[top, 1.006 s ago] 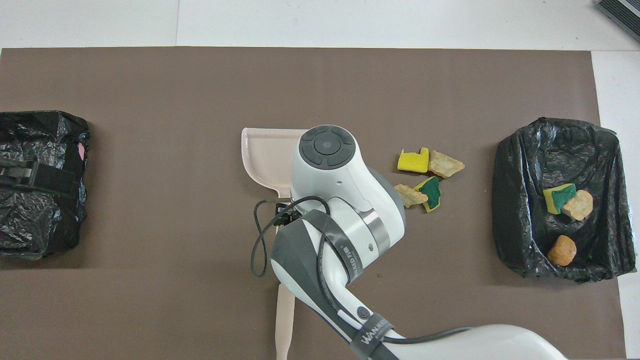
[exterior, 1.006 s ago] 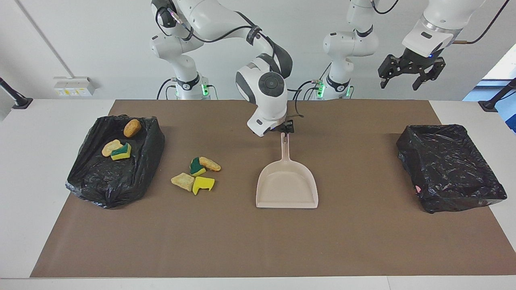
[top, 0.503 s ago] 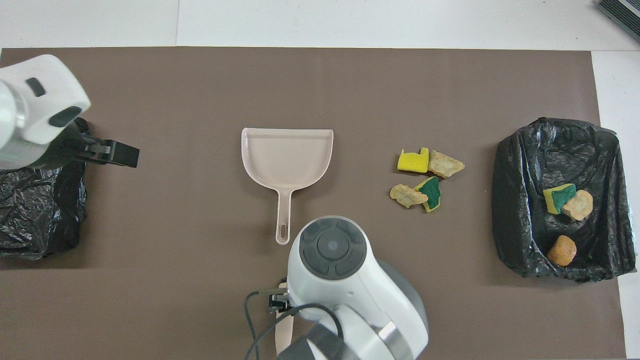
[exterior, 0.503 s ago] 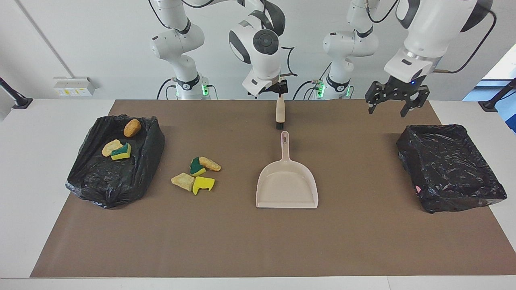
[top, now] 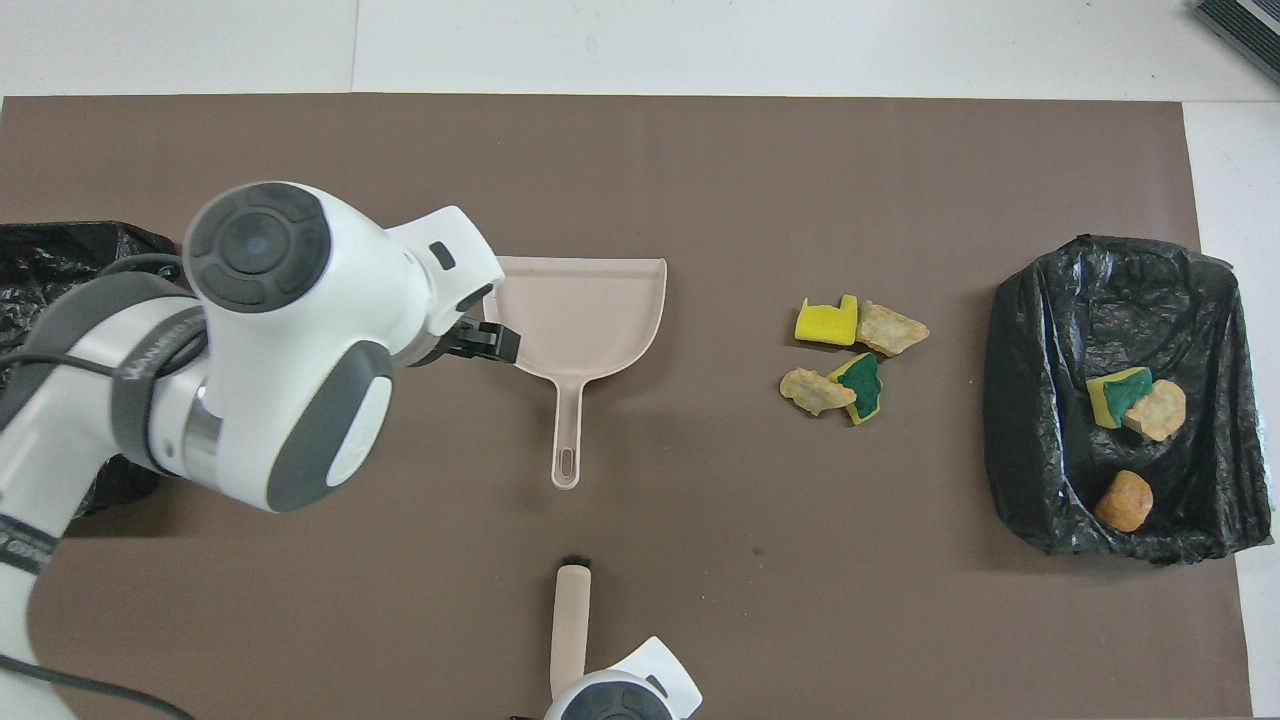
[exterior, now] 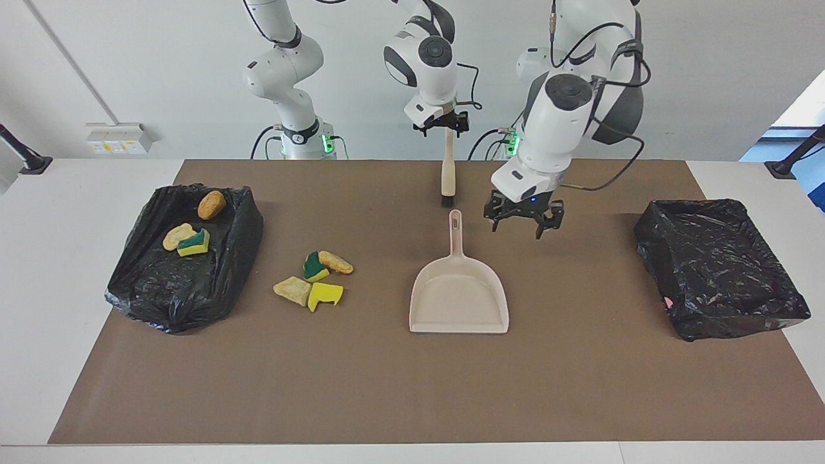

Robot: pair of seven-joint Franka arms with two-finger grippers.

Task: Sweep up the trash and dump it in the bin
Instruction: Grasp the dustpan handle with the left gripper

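Observation:
Loose trash [exterior: 314, 280] [top: 855, 355], yellow-green sponge scraps and tan lumps, lies on the brown mat between the beige dustpan [exterior: 459, 296] [top: 590, 310] and the black-lined bin [exterior: 161, 309] [top: 1030, 300] at the right arm's end. More trash [exterior: 187, 238] [top: 1130, 400] lies in that bin. My right gripper [exterior: 442, 124] is open around the top of a beige brush [exterior: 446, 174] [top: 570, 625] that stands bristles down, nearer the robots than the dustpan's handle. My left gripper [exterior: 519, 225] [top: 490, 342] hovers open and holds nothing, beside that handle toward the left arm's end.
A second black-lined bin [exterior: 722, 270] [top: 60, 250] sits at the left arm's end of the mat. The left arm's wrist covers part of it and one corner of the dustpan in the overhead view.
The left arm swung in from over its end's bin and came down beside the dustpan's handle. The right gripper drew back from the handle's end toward the robots to the brush.

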